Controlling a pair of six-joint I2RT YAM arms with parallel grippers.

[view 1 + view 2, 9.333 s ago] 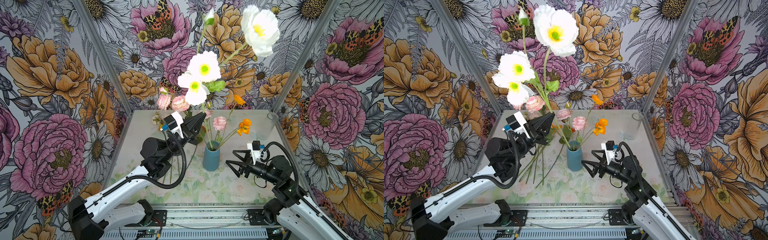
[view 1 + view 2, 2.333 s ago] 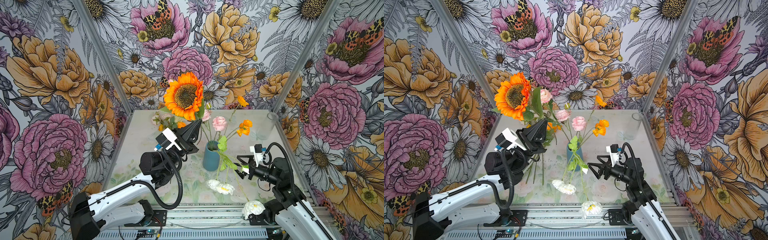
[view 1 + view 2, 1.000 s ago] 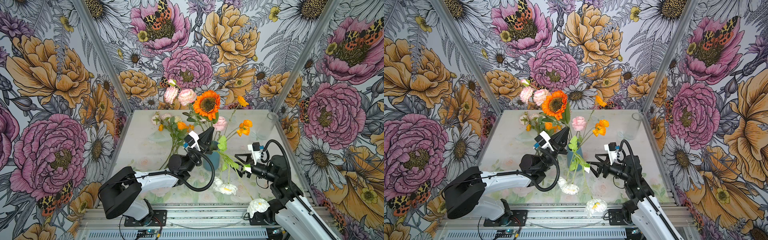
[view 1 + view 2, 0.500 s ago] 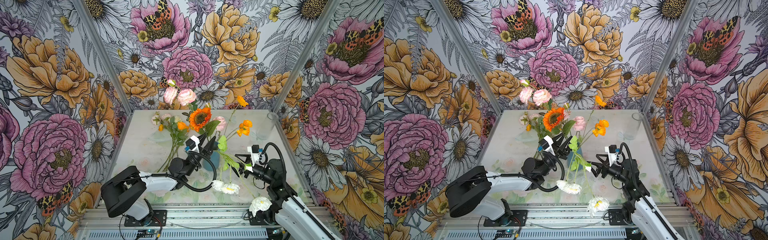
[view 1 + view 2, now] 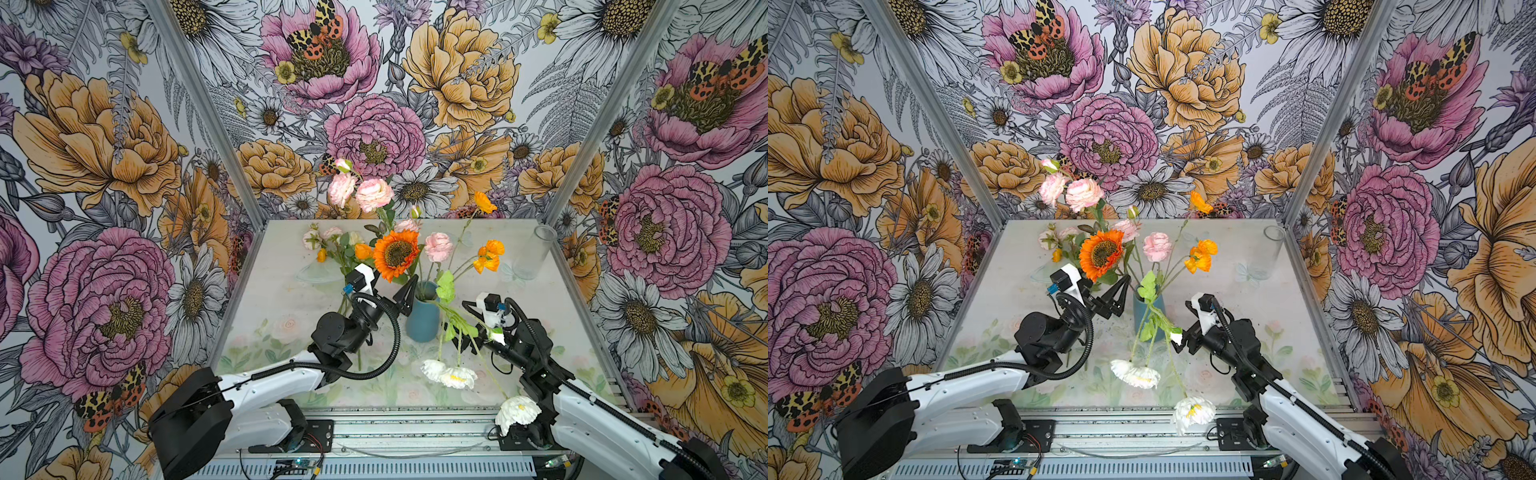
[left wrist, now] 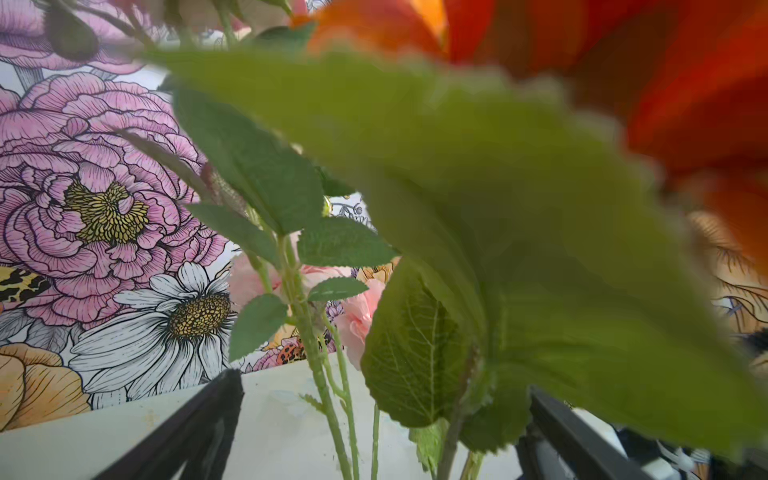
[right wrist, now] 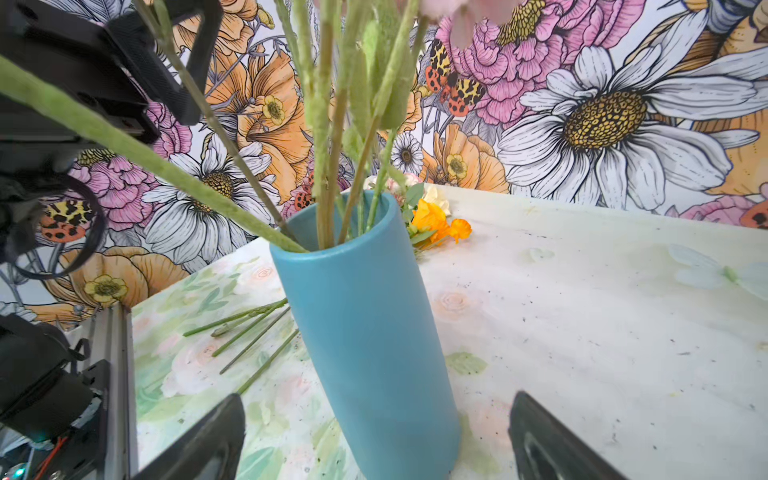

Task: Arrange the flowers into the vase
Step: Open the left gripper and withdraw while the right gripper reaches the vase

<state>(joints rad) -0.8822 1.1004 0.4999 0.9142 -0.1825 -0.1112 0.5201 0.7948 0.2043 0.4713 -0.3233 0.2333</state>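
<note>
Sunflower (image 5: 395, 254) stands in the vase (image 5: 423, 320) at centre, left gripper (image 6: 384, 384) and right gripper (image 7: 376, 397) both with fingers apart beside it; placing looks done, next is backing out gently toward loose flowers (image 5: 332, 245) far left.

**Two high eyes, two wrist close-ups**

Both top views look down from above the near edge of the worktop (image 5: 274, 299) toward the papered back wall (image 5: 374, 137). They stand far enough off to hold the left arm (image 5: 270, 378) and right arm (image 5: 602, 415) rising from the lower frame corners, and they share nearly the whole scene. The left wrist camera peers from very close through blurred flower leaves (image 6: 457, 187) toward a wall. The right wrist camera faces the blue vase (image 7: 365, 324) from close, slightly above; both top views hold it mid-frame.
</note>
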